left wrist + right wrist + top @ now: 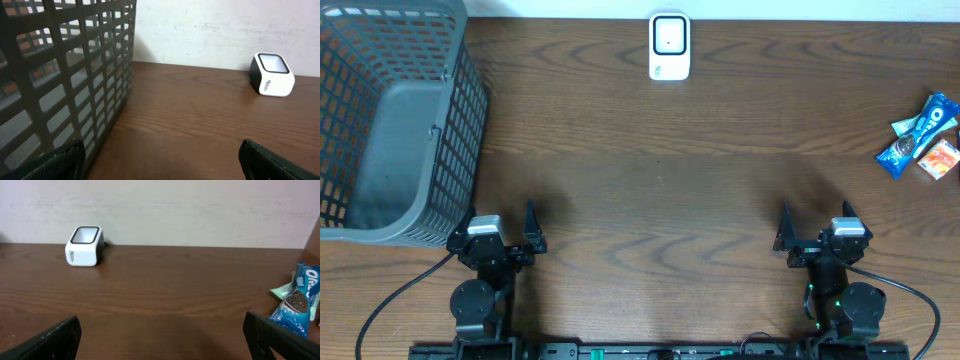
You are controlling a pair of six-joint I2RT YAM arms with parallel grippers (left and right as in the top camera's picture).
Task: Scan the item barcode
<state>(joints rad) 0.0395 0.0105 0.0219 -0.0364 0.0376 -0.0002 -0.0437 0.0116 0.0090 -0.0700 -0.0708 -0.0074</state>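
**Q:** Where do the task's things lie in the overhead view?

**A:** The barcode scanner [669, 46], a white unit with a dark window, stands at the top centre of the frame on the wooden table [650, 170]. The blue biscuit packet [917, 135] lies at the right edge, touching an orange-and-white packet [940, 158] just below it. Both are well apart from the scanner.

**Q:** And the tools?

**A:** The left gripper [498, 222] sits at lower left, the right gripper [817, 225] at lower right. On each, the jaws are spread wide with nothing between them. In each wrist view the two dark fingers [55, 162] [280, 337] show only in the bottom corners, with bare table between.

**Q:** What else is shown?

**A:** A grey mesh basket [460, 140] fills the upper left, just beside the left gripper. Its wall fills the left of the left wrist view.
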